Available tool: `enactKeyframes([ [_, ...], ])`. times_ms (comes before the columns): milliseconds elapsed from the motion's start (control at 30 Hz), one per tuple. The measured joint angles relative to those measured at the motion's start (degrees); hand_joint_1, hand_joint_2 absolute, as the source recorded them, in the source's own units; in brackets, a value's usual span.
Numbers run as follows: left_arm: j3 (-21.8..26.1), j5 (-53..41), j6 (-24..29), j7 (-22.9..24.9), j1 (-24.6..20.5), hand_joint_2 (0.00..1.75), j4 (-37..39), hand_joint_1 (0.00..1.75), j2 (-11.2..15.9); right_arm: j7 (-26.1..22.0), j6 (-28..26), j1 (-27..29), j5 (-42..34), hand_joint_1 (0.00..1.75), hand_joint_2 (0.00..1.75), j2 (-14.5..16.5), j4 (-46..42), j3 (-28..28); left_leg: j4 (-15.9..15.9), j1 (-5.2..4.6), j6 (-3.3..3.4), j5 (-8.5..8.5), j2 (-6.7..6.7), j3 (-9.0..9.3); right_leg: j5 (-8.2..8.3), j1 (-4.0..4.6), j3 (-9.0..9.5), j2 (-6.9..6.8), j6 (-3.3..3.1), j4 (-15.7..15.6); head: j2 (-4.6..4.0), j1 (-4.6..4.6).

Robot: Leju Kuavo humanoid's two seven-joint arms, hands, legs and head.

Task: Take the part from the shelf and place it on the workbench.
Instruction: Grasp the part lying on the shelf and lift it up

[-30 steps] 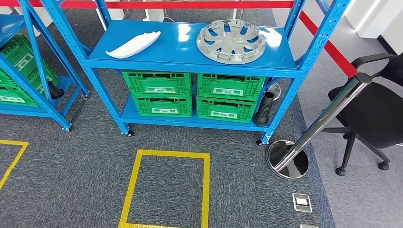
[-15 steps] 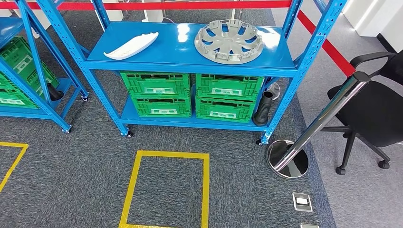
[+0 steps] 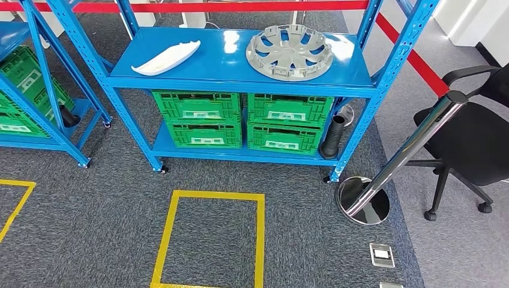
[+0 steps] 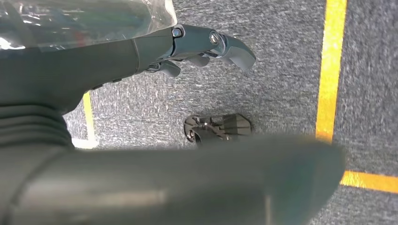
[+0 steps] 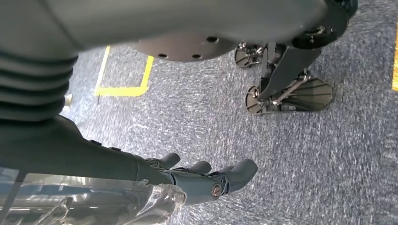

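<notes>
Now standing still before the shelf (image 3: pixel 240 75), nothing picked yet
Head view has stopped shifting: wheel cover (image 3: pixel 290 51) and white part (image 3: pixel 167 58) lie untouched; wrist views show my left hand (image 4: pixel 202 47) and right hand (image 5: pixel 206 180) empty, fingers loosely apart over carpet

Bright, even overhead light. Glare spots shine on the blue shelf (image 3: pixel 228 57) and chrome post (image 3: pixel 414 144). Wrist views blur: carpet (image 5: pixel 197 108) streaks past the fingers (image 5: pixel 234 173), near covers defocused.
</notes>
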Motion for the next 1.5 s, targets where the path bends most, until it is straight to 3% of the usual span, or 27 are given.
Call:
enactKeyframes([
  [333, -10.78, 7.74, 3.83, -0.12, -2.01, 0.0, 0.79, 0.0, -0.43, 5.81, -6.14, -3.37, -1.78, 0.0, 0.0, -4.3, -1.85, 11.23, 0.01, -0.04, 0.0, 0.0, 0.0, 0.01, 0.02, -0.04, 0.02, 0.0, 0.03, 0.0, 0.0, 0.01],
  [533, -17.12, 11.75, 5.49, -0.27, -3.27, 0.0, 1.32, 0.0, -0.56, 9.85, -8.38, -5.8, 3.24, 0.0, 0.0, -8.53, -3.8, 16.0, 0.01, -0.09, 0.01, 0.0, 0.0, 0.03, 0.05, -0.08, 0.02, 0.0, 0.07, -0.02, 0.0, 0.0],
  [1033, -28.16, 17.06, 7.51, -0.41, -5.29, 0.0, 2.54, 0.0, -0.96, 15.91, -0.39, -7.19, 25.66, 0.0, 0.0, -15.7, -18.78, 16.28, 0.01, -0.09, 0.03, 0.01, -0.01, 0.05, 0.06, -0.1, 0.05, -0.01, 0.09, -0.02, 0.0, 0.01],
  [1500, -36.35, 21.0, 8.62, 0.16, -7.41, 0.0, 3.44, 0.0, -1.4, 21.68, 7.57, -15.37, 46.61, 0.0, 0.0, -20.81, -36.05, 14.46, 0.02, -0.09, 0.06, 0.04, -0.01, 0.07, 0.11, -0.11, 0.05, -0.01, 0.12, -0.02, 0.0, 0.01],
])
